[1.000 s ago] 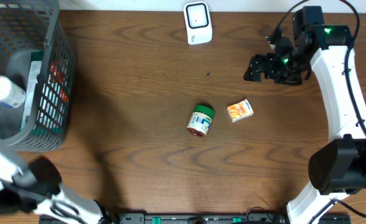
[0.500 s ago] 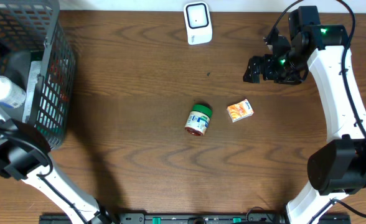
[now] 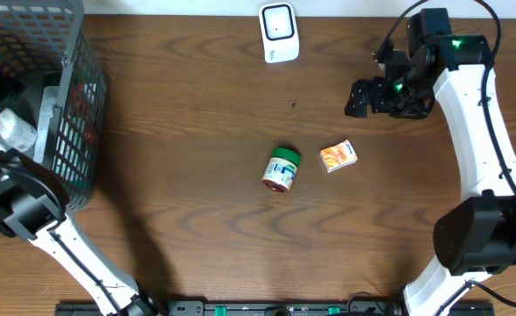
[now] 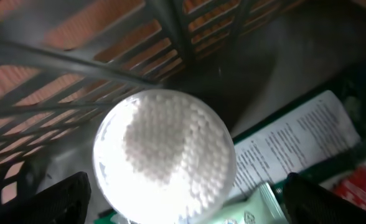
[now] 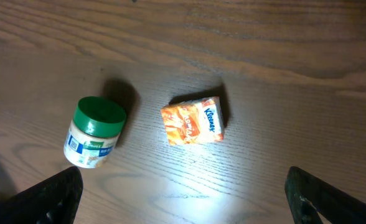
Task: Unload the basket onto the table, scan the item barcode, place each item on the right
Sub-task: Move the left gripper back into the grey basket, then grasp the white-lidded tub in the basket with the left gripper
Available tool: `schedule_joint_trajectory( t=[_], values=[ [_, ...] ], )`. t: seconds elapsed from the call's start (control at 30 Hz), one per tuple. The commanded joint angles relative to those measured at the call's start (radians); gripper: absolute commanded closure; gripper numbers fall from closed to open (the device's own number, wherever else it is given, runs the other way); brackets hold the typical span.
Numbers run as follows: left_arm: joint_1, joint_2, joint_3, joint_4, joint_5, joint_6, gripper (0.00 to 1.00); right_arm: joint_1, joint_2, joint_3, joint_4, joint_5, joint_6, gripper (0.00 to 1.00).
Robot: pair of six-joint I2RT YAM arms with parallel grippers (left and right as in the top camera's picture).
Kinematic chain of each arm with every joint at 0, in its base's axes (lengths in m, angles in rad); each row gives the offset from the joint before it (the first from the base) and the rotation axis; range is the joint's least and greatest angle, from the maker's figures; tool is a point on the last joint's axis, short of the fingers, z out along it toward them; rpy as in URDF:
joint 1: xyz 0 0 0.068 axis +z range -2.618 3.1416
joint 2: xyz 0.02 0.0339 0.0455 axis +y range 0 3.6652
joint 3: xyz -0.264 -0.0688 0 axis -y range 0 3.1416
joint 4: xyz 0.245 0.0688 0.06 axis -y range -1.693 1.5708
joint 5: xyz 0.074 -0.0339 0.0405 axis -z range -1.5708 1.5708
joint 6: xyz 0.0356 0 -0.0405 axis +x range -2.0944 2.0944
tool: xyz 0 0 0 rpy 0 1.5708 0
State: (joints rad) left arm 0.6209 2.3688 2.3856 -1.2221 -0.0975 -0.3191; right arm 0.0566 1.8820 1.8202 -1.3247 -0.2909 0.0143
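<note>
Centring your left gripper (image 4: 189,202), spread wide and empty, over the white cap (image 4: 164,155) in the basket (image 3: 74,105) at the table's (image 3: 197,105) left edge, drop straight and avoid its wall; your right gripper (image 5: 183,199) likewise gapes empty.

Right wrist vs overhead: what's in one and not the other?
Only the right wrist view: the Kleenex name, readable on the orange tissue pack. Only the overhead view: the grey basket at the left edge and the white scanner at the top. Both: the tissue pack and the green-lidded jar, apart from each other on the wooden table.
</note>
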Motion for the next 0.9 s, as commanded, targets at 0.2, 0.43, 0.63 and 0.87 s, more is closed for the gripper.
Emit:
schedule_joint_trajectory(
  t=[0.2,0.43,0.63,0.87],
  values=[
    [0.025,0.063,-0.009,0.009,-0.027,-0.089,0.02,0.003,-0.017,0.016,0.008,0.029,-0.012,0.01],
    [0.029,0.066,-0.013,0.013,-0.027,-0.117,0.02,0.003,-0.017,0.016,0.008,0.029,-0.012,0.01],
    [0.035,0.039,-0.012,0.02,-0.027,-0.117,0.02,0.003,-0.017,0.016,0.008,0.029,-0.012,0.01],
    [0.035,-0.065,-0.012,0.039,-0.028,-0.123,0.02,0.003,-0.017,0.016,0.008,0.029,-0.011,0.01]
  ],
)
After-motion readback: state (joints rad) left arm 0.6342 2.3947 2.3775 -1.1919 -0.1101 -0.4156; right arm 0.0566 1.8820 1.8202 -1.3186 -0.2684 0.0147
